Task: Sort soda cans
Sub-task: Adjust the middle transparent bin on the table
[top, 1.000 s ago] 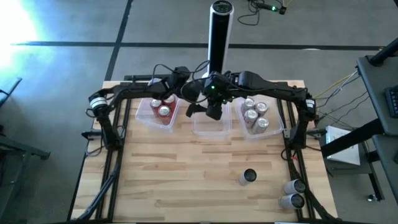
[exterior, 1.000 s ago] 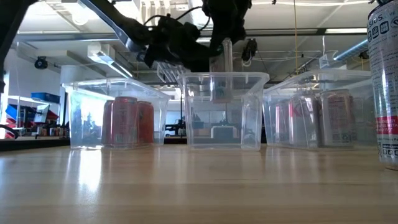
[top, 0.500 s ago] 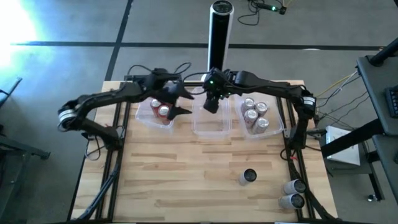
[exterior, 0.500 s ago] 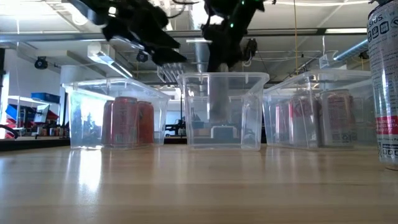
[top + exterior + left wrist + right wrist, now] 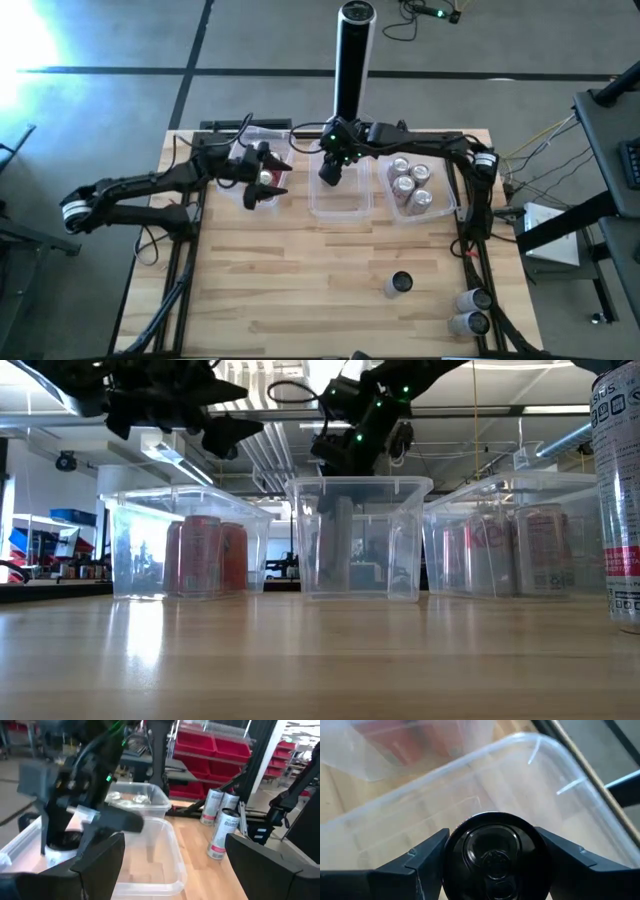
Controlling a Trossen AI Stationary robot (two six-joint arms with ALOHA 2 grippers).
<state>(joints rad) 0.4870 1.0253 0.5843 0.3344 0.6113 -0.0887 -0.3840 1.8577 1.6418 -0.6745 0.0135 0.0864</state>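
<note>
I am lowering a black can (image 5: 492, 855), gripped in the right gripper (image 5: 330, 170), into the middle tub (image 5: 340, 205). Next: open jaws, release upright. Left gripper (image 5: 262, 185) is hovering open over the left tub w/ red cans (image 5: 205, 555).

red cans (image 5: 205, 555), silver-topped cans (image 5: 408, 181), black can (image 5: 492, 857), clear tubs (image 5: 358, 485)

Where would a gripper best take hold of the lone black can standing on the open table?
Probably around its round side wall, coming straight down from above. The black can stands upright with its top facing up, apart from the two cans standing nearby, so fingers could likely close across its body.
</note>
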